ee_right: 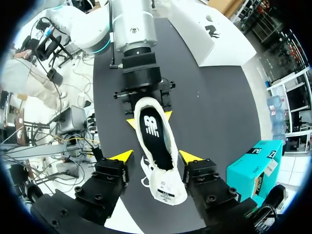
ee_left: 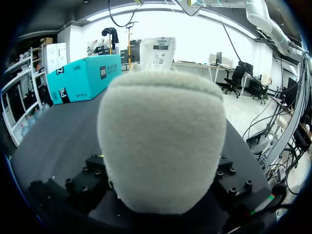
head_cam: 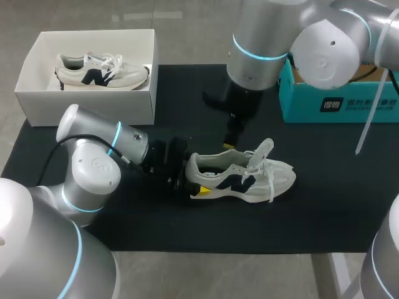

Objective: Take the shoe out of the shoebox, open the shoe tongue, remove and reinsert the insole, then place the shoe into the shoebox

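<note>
The shoe [head_cam: 240,177] lies on its sole on the black mat [head_cam: 324,187] covering the desk, well apart from the white shoebox [head_cam: 87,103], where a second shoe [head_cam: 100,71] lies. The left end effector [head_cam: 194,177] is clenched on the heel, a yellow tip on either side of it. The tongue [head_cam: 265,149] stands pulled up and forward, so the dark insole [ee_right: 152,129] shows through the open collar. The right end effector [ee_right: 155,156] hangs above the shoe, released, its fingers straddling the upper without touching it.

The step in hand looks like taking the insole out. To do it well, the right arm should probably narrow its fingers enough to enter the collar, come down near the heel end where the insole's edge is easiest to reach, and pinch only the insole, not the lining or the loose laces [head_cam: 271,180]. The left grip ought to hold firm as an anchor, since an upward peel could otherwise lift the whole shoe off the mat.
</note>
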{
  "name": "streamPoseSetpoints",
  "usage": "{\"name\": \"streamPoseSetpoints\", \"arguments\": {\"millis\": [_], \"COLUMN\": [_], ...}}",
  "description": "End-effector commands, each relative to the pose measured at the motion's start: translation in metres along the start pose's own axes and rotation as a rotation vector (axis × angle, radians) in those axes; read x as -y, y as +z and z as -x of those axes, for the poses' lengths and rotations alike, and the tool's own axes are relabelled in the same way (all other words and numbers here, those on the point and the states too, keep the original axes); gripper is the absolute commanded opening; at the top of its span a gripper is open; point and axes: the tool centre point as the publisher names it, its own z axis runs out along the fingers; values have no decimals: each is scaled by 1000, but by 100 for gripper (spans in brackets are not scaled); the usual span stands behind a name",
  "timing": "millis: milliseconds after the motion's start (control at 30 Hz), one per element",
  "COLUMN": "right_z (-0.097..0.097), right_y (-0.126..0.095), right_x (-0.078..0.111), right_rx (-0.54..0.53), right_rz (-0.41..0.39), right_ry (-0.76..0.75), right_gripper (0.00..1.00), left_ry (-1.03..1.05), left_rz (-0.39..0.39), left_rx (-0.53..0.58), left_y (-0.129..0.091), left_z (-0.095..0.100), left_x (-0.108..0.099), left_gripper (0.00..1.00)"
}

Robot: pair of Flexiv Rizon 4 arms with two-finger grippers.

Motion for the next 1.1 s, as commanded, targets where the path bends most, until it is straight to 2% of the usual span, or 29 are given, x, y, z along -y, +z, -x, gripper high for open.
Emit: {"name": "streamPoseSetpoints", "arguments": {"millis": [33, 133, 233, 700, 867, 1100], "right_z": [-5, -6, -6, -6, -3, 4], "right_y": [12, 20, 22, 22, 42, 68], "right_x": [3, 2, 2, 2, 1, 12], "right_rx": [-4, -26, -26, -26, 21, 31], "right_rz": [14, -4, -63, -63, -95, -87], "right_ry": [-6, -16, 6, 6, -37, -48], "right_gripper": [0, 0, 0, 0, 0, 0], "left_ry": [0, 0, 0, 0, 0, 0], "left_rz": [3, 3, 3, 3, 3, 3], "left_rx": [1, 1, 1, 1, 1, 1], "left_y": [1, 1, 1, 1, 1, 1], "left_z": [0, 0, 0, 0, 0, 0], "left_x": [0, 0, 0, 0, 0, 0], "left_gripper": [0, 0, 0, 0, 0, 0]}}
